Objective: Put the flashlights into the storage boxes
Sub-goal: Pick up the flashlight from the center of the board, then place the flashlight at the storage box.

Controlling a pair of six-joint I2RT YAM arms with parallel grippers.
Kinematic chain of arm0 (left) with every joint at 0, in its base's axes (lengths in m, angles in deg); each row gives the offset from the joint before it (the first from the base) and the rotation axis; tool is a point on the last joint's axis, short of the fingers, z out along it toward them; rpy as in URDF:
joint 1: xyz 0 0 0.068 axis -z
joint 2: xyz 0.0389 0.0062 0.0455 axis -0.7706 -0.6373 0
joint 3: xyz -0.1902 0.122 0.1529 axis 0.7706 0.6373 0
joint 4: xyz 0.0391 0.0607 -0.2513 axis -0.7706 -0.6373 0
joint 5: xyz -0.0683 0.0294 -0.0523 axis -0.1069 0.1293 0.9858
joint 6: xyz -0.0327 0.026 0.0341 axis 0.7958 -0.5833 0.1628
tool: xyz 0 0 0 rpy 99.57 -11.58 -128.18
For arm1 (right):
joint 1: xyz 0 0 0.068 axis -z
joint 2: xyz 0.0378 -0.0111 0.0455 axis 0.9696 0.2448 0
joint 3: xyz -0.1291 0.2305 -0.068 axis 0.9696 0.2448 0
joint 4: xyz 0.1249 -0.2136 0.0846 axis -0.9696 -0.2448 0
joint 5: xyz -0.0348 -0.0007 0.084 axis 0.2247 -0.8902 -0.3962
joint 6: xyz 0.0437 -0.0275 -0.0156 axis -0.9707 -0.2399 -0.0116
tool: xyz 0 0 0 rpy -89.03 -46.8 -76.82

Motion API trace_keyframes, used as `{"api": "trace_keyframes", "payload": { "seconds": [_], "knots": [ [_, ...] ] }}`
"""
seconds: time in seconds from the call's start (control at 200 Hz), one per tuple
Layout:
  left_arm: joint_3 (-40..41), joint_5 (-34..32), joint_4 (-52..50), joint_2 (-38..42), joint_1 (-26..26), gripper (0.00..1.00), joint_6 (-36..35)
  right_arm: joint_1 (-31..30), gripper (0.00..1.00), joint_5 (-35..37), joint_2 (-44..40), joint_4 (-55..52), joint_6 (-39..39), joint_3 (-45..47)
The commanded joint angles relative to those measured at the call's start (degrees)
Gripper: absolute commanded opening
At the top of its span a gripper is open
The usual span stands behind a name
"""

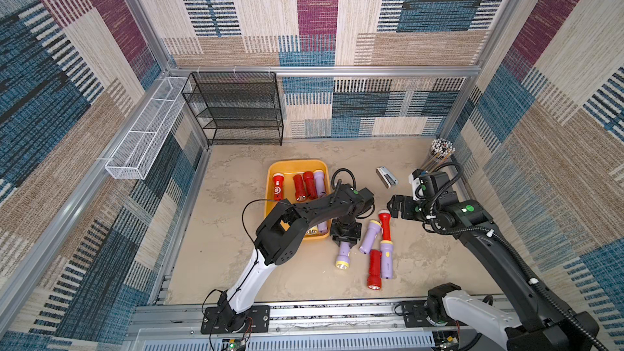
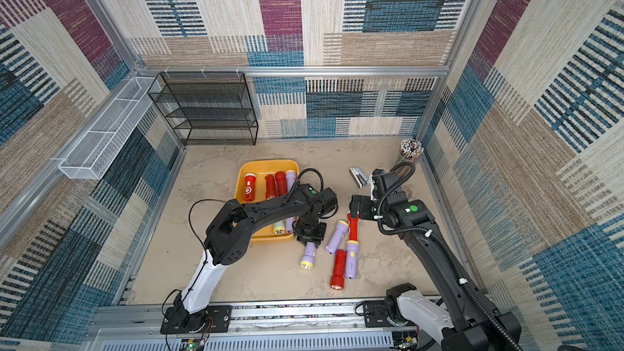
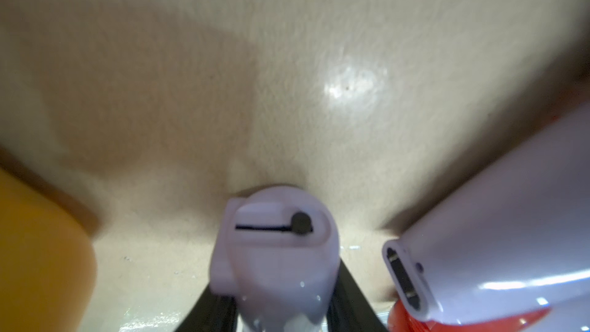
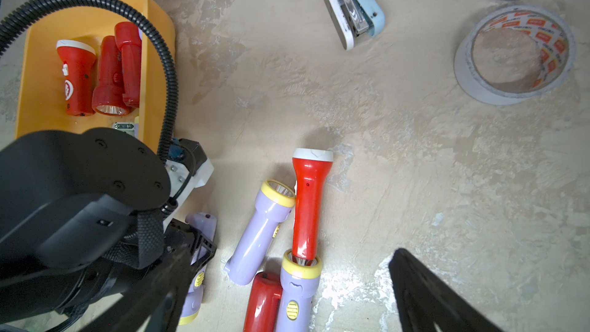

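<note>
The yellow-orange storage box (image 1: 297,164) holds three red flashlights (image 1: 298,186), two lilac ones and a pale green one; my left arm covers its near end. My left gripper (image 1: 343,245) points down just right of the box, with its black fingers (image 3: 348,301) against both sides of a lilac flashlight (image 3: 277,250) that lies on the table. Four more flashlights lie beside it: two lilac (image 1: 370,236), a red one with a white head (image 4: 308,206) and a plain red one (image 1: 374,268). My right gripper (image 4: 289,257) hovers open above this group, holding nothing.
A pale blue stapler (image 1: 387,177) lies behind the group. A tape roll (image 4: 514,55) and a cup of pencils (image 1: 439,153) stand at the back right. A black mesh rack (image 1: 236,109) stands against the back wall and a white wire basket (image 1: 145,130) hangs on the left wall.
</note>
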Motion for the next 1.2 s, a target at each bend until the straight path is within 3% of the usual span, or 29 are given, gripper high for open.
{"api": "trace_keyframes", "payload": {
  "seconds": [0.0, 0.25, 0.531, 0.806, 1.007, 1.192],
  "knots": [
    [-1.5, -0.3, -0.6, -0.5, -0.3, 0.28, -1.5, 0.0, 1.0, 1.1, -0.3, -0.3, -0.9, -0.4],
    [-8.5, 3.2, -2.7, 1.5, -0.3, 0.28, -1.8, 0.0, 1.0, 1.2, 1.1, 0.7, -0.6, -2.1],
    [-27.9, 0.0, -12.8, -0.8, -2.3, 0.28, -6.1, 0.0, 1.0, 1.1, 5.0, 2.7, 0.5, -5.3],
    [-32.5, -2.1, -15.7, 0.5, -14.8, 0.29, -11.7, 0.0, 1.0, 2.0, 12.8, 3.5, 2.8, -12.3],
    [-35.4, -13.4, -18.8, -1.3, -23.1, 0.3, -20.0, 0.0, 1.0, 1.2, 19.8, 4.9, 3.5, -17.3],
    [-37.8, -18.1, -19.3, -4.5, -28.5, 0.3, -24.1, 0.1, 1.0, -0.1, 26.4, 6.1, 3.5, -22.6]
  ]
}}
